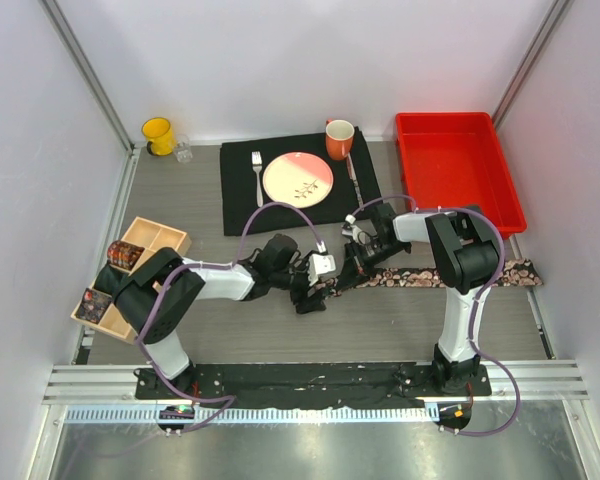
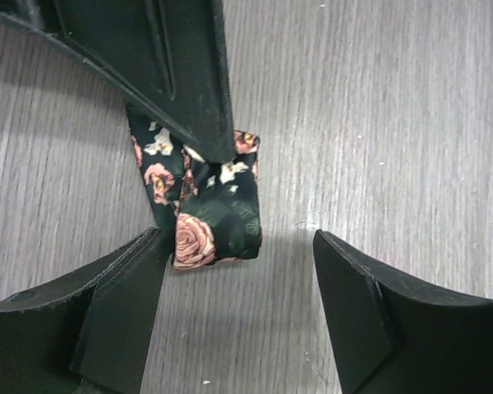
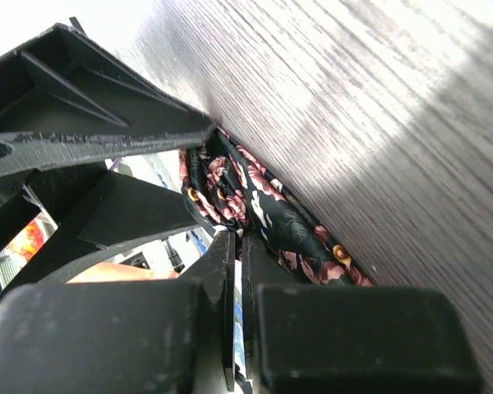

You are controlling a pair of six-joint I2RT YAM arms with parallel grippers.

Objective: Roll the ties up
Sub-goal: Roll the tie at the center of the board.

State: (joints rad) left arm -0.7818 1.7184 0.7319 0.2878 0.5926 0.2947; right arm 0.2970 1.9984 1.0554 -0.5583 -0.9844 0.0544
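1. Where things sit: the tie [image 2: 218, 222] lies flat on the desk [image 2: 394, 123], about mid-desk between the two arms. Its long tail [image 1: 460, 275] runs off toward the right side. Only the near end is folded over, so the roll looks barely started.
2. The left fingers [image 1: 313, 290] are spread wide on either side of that fold, one just beside the fabric, gripping nothing. The right fingers [image 3: 237, 254] are pressed together on the folded end. So one thin pinch is all that holds the fold, and if it slips the fold probably flops open.
3. Slippery-looking fabric plus a pinch near the edge makes it easy to lose a layer. The fold has several layers, and the right wrist view doesn't show how many are actually caught.
4. The two sets of fingers are really close together. A left re-grab could bump the right ones or shove the fold sideways, which would give a crooked roll.
5. The tail lies loose. Rolling with no tension likely makes a baggy coil that unwinds, and pulling too hard could drag the whole tie across the desk.
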